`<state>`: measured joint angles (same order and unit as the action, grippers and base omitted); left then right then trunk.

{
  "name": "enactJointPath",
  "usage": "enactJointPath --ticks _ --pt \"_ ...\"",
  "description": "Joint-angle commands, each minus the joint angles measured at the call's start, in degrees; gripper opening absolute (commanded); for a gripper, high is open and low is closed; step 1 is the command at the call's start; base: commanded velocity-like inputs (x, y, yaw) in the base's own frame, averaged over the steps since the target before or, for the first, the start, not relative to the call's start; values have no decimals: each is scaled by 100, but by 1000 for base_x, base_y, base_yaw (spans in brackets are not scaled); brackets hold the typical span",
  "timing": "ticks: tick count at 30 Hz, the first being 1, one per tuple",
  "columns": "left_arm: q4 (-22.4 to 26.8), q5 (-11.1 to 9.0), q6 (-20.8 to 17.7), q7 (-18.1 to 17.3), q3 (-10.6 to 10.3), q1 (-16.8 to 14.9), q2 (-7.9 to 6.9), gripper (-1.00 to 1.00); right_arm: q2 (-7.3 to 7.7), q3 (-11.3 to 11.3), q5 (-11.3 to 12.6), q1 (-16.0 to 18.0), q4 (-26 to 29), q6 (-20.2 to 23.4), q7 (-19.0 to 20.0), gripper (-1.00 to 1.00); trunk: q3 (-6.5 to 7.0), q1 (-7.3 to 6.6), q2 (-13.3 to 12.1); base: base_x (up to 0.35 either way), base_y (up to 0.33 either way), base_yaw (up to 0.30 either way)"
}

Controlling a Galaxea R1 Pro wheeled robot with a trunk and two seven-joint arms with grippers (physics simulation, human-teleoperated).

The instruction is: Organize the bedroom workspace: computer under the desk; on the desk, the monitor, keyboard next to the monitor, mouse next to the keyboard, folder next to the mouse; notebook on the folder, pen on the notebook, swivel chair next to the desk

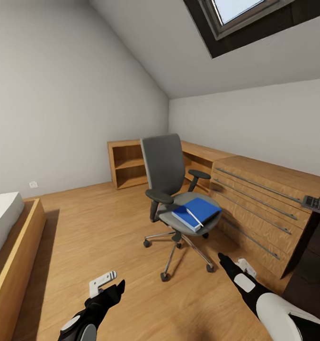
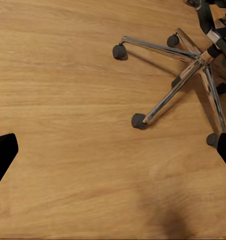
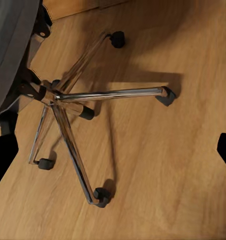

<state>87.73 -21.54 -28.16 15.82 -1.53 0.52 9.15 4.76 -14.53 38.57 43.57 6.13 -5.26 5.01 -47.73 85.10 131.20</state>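
Note:
The grey swivel chair (image 1: 172, 189) stands mid-room on the wooden floor, its back toward the far wall. On its seat lies the blue folder (image 1: 196, 212) with the slim white pen (image 1: 194, 218) across it. At the right edge, the keyboard (image 1: 317, 204) rests on the black desk (image 1: 316, 251). My left gripper (image 1: 113, 284) hangs open, low and in front of the chair. My right gripper (image 1: 235, 263) is open near the chair's right side. The chair's metal base (image 2: 193, 70) (image 3: 67, 100) lies beyond both open grippers (image 2: 113, 152) (image 3: 113, 152). Monitor, mouse, notebook and computer are out of view.
A light wooden chest (image 1: 264, 203) with long bar handles runs along the right wall behind the chair. A low wooden shelf (image 1: 129, 163) sits in the far corner. A bed (image 1: 8, 246) in a wooden frame lines the left side. Open floor lies between bed and chair.

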Motion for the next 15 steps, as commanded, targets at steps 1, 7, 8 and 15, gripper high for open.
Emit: enactJointPath --ticks 1,7,8,15 --pt "-37 -59 -14 54 -5 0 -1 100 -1 -40 12 -9 -62 -82 80 100 18 -23 -39 0 0 -225" --pt "-226 -53 -14 62 -5 0 5 100 -44 -14 -171 -236 -457 -907 301 100 147 -155 -280 0 0 -167" --pt "-236 -53 -14 64 -5 0 6 100 -67 -13 -252 -281 -490 -1047 313 100 166 -177 -320 0 0 -74" --pt "-338 -52 -7 70 -5 0 6 100 -370 -7 -1866 -965 -616 -2447 337 100 295 -331 -601 0 0 -27"
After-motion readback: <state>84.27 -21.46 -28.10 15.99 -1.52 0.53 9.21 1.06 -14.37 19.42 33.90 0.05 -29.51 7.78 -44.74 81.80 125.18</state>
